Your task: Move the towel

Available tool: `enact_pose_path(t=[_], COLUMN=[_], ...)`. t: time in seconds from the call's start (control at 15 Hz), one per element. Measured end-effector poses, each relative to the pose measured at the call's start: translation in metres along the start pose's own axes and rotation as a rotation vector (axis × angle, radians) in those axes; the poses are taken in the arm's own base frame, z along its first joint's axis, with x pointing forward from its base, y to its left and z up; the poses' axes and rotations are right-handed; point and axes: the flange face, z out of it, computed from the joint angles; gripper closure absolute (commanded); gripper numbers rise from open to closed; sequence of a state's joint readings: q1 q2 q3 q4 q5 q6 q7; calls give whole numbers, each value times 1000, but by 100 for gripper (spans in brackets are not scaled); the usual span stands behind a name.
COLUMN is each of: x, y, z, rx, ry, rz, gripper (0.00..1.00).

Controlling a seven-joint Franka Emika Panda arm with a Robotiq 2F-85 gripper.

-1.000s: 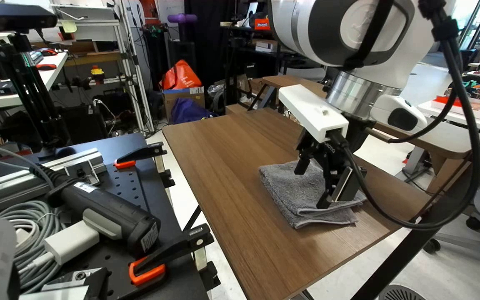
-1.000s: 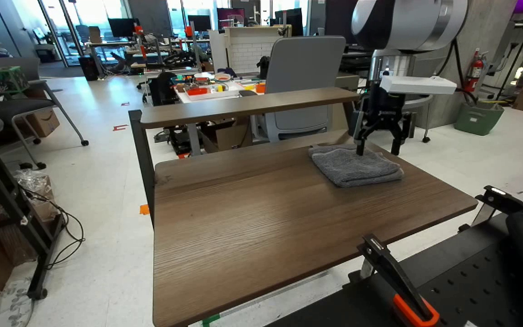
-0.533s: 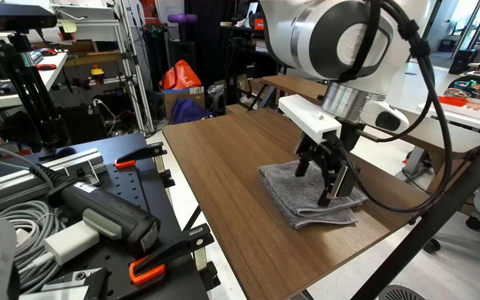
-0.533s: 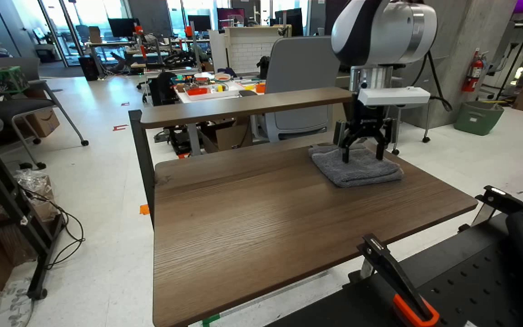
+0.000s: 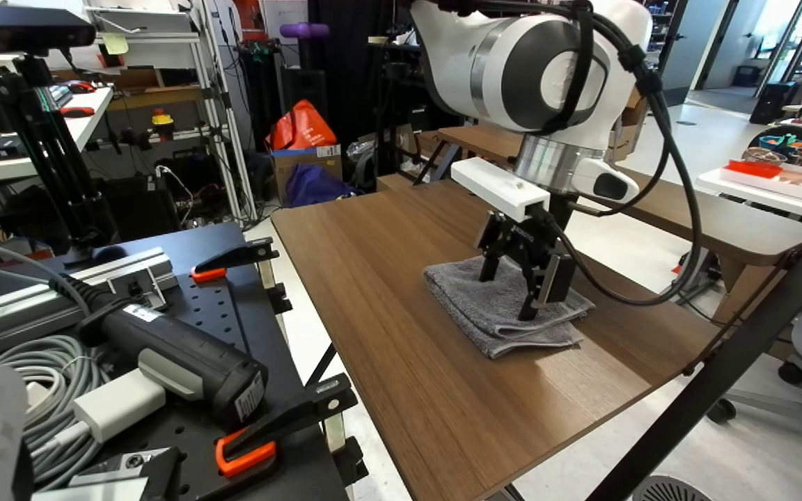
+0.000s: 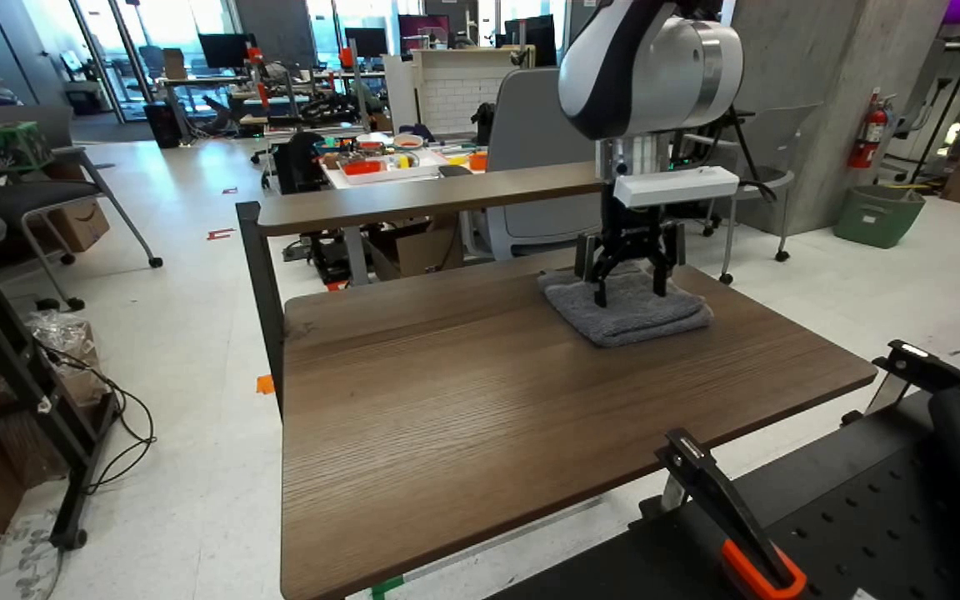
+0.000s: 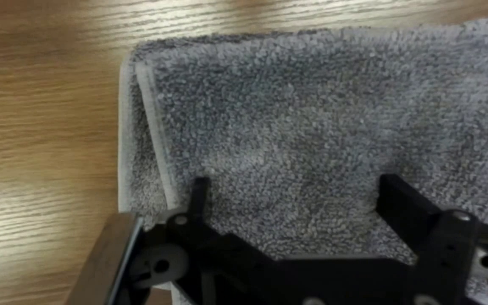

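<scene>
Nearest in an exterior view, at the right, you have the black perforated bench (image 6: 847, 492), with an orange-gripped clamp (image 6: 726, 508) at its edge. Beyond it and apart from it comes the brown table (image 6: 447, 417), its near stretch lying between the bench and your work.

The towel (image 6: 626, 313) lies flat on the far right part of the table, grey, folded in layers, a little skewed to the table's edges. Your claw (image 6: 630, 297) stands right over it, pointing down, and in both exterior views its fingertips meet the top of the towel, seemingly touching it. In the wrist view the fingers (image 7: 199, 199) are spread well apart, with the towel running flat between them, so you have hold of nothing.

That same view shows you how the towel sits under the claw: the left fingertip is just inside the hemmed side, where the layers show, while the right one leaves a broader margin of towel out to the right side. Ahead of both tips, the towel reaches on toward the top of the view; more of it runs back beneath the claw.

Above the claw you see the white arm (image 6: 647, 83). Past the towel, along the table's far side, the raised shelf (image 6: 422, 198) stretches to the left. Behind that stands a grey chair (image 6: 534, 125), and farther off to the right are a green bin (image 6: 876, 221) and a red fire extinguisher (image 6: 869, 133).
</scene>
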State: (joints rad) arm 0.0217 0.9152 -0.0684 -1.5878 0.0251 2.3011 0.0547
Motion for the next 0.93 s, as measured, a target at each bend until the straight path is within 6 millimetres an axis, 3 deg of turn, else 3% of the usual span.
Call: enact_pose_path(t=[0.6,0.93], x=[4,6], y=[-84,-112], z=[-5,-6], rx=[-75,-105], ry=[-22,-31], rz=[-167,-222], gripper=[0,0])
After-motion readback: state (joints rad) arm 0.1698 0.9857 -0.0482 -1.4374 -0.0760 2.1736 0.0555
